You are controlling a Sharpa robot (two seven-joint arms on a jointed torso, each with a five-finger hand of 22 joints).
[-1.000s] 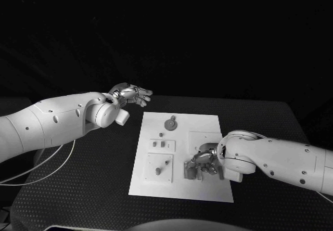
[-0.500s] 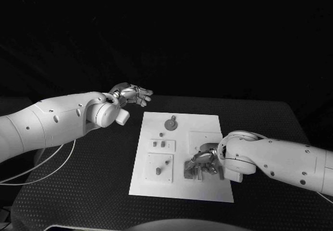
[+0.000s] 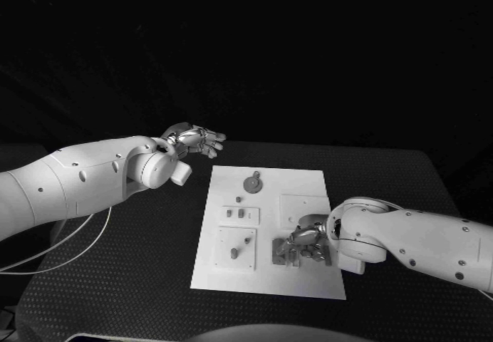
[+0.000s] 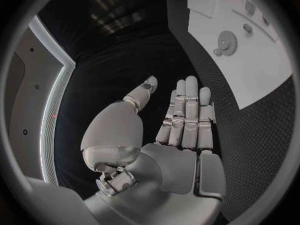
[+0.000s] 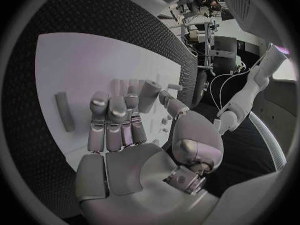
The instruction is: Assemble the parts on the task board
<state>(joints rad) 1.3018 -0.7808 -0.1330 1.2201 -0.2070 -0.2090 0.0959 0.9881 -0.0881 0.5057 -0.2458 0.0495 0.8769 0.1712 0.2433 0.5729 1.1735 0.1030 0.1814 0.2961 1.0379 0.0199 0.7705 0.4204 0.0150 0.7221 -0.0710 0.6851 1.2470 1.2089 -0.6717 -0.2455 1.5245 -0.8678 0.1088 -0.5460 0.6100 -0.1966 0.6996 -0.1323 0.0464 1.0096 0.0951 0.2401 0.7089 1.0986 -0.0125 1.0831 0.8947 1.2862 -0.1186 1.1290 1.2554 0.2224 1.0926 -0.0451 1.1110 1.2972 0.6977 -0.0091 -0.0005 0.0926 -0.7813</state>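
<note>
Since a second ago the right hand (image 3: 309,242) has slid slightly toward the near edge of the flat white rectangular task board (image 3: 308,281), its silver fingers (image 5: 111,116) lying together and bent over the small dark parts (image 3: 283,254) in the board's near right area; whether they grip a part cannot be told. Beside the fingertips lies a short grey bar (image 5: 64,111). Further on, a round grey gear-like part (image 3: 251,184) sits on the smooth board. Beyond the board's far left corner the left hand (image 3: 194,140) hovers with fingers straight, holding nothing, over the textured black table (image 3: 144,235).
</note>
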